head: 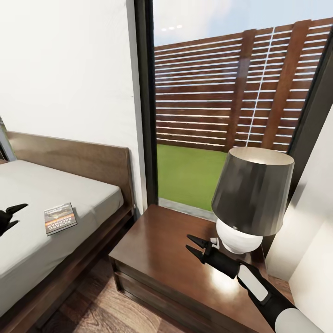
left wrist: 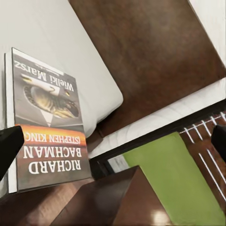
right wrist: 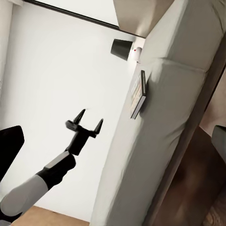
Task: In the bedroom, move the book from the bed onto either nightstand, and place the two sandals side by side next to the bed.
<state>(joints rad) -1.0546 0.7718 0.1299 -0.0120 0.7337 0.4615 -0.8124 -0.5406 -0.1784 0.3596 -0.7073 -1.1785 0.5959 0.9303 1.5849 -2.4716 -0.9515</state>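
Note:
The book (head: 60,218), a dark paperback with an orange band, lies flat on the bed's grey mattress (head: 51,182) near the headboard corner. My left gripper (head: 19,214) hovers open just left of it, a short gap from the cover and holding nothing. The left wrist view has the book (left wrist: 47,122) close up. The dark-brown nightstand (head: 159,252) stands right of the bed. My right gripper (head: 188,243) is open and empty above its top, beside the lamp. From the right wrist view I see the book (right wrist: 137,96) and the open left gripper (right wrist: 91,116). The two sandals are out of view.
A lamp (head: 252,199) with a dark shade and white base takes up the nightstand's back right. A tall black-framed window (head: 145,106) with a slatted fence behind it is beyond. Wood-plank floor (head: 101,310) runs between bed and nightstand. A second lamp (right wrist: 121,47) stands past the bed.

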